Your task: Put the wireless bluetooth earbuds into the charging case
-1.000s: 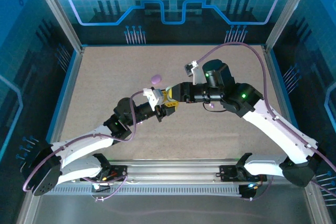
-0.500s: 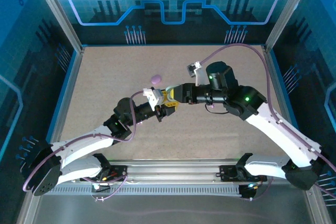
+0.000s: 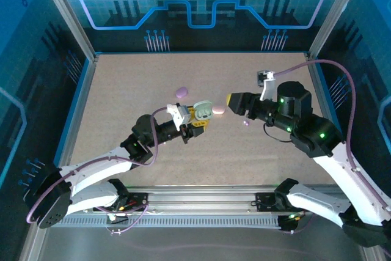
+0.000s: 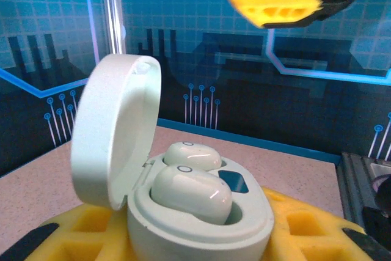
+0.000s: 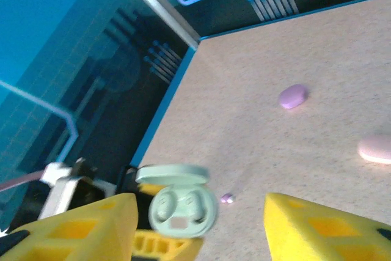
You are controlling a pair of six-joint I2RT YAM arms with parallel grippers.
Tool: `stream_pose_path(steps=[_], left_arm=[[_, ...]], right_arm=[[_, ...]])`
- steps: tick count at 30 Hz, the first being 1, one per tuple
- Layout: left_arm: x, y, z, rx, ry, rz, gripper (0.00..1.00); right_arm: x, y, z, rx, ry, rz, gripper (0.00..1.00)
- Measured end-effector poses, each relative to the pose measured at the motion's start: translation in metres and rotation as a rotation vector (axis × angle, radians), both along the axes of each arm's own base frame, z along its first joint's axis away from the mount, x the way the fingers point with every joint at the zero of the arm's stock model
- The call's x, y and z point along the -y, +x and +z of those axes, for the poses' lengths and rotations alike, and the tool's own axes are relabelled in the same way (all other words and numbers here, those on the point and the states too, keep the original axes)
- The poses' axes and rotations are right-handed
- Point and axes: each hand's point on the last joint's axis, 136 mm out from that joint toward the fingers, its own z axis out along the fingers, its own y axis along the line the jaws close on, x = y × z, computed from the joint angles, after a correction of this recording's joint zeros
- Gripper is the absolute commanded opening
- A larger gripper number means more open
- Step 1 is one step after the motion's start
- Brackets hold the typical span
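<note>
Two mint green earbuds (image 4: 191,192) are seated side by side in the wells of the open mint green case (image 4: 201,233), whose lid (image 4: 116,145) stands upright. The case is clamped from both sides by the yellow fingers (image 4: 305,236) of the left gripper (image 3: 200,117). The right gripper (image 3: 233,101) is noted with fingers (image 5: 317,224) partly open, nothing between them, and apart from the case. One purple earbud (image 3: 246,123) lies loose on the table (image 3: 122,90) near the right gripper. A closed pink case (image 3: 218,110) lies just beside the mint green case, and a closed purple case (image 3: 181,91) farther off.
</note>
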Motion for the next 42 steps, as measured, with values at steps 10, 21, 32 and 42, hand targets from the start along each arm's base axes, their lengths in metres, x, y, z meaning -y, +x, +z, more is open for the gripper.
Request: stream_pose_path(steps=[10,21,32,42], left_arm=[[0.005,-0.010,0.000,-0.017,-0.006,-0.062,0.25],[0.009,-0.016,0.000,-0.019,-0.004,-0.095,0.25],[0.009,-0.016,0.000,-0.018,-0.005,-0.095,0.25],[0.009,-0.016,0.002,-0.015,-0.008,-0.091,0.25]], right_arm=[[-0.001,0.028,-0.031,-0.196,0.030,0.007,0.65],[-0.037,0.038,-0.053,-0.356,0.039,0.154,0.64],[-0.061,0.022,-0.068,-0.423,-0.001,0.275,0.62],[-0.062,0.008,-0.078,-0.449,-0.016,0.311,0.62]])
